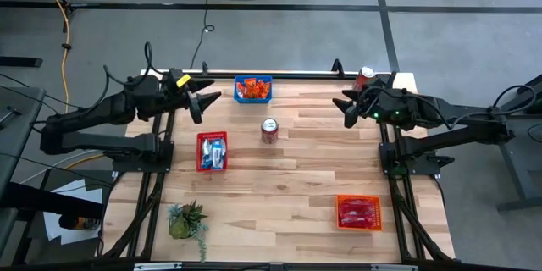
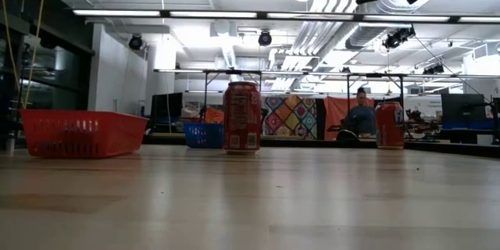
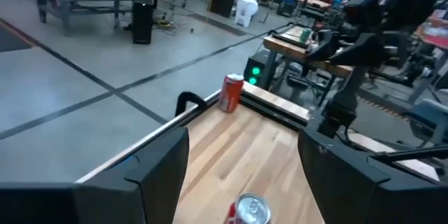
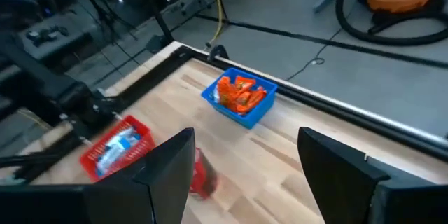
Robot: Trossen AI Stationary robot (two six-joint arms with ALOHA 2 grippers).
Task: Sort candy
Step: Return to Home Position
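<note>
Found orange candy (image 1: 253, 91) in blue basket (image 1: 252, 78) beyond central can (image 1: 269, 129), blue-and-white candy (image 1: 214, 152) in red basket (image 1: 200, 152) left of it, pink-red candy (image 1: 359, 212) in orange basket (image 1: 340, 212) nearer, well right | saw left gripper (image 1: 207, 107), right gripper (image 1: 347, 108) flanking can, spread wide, empty, clear of candy.

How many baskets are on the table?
3: a blue basket at the high view's top table edge, a red basket left of the central can, an orange basket at lower right. None seems hidden.
</note>
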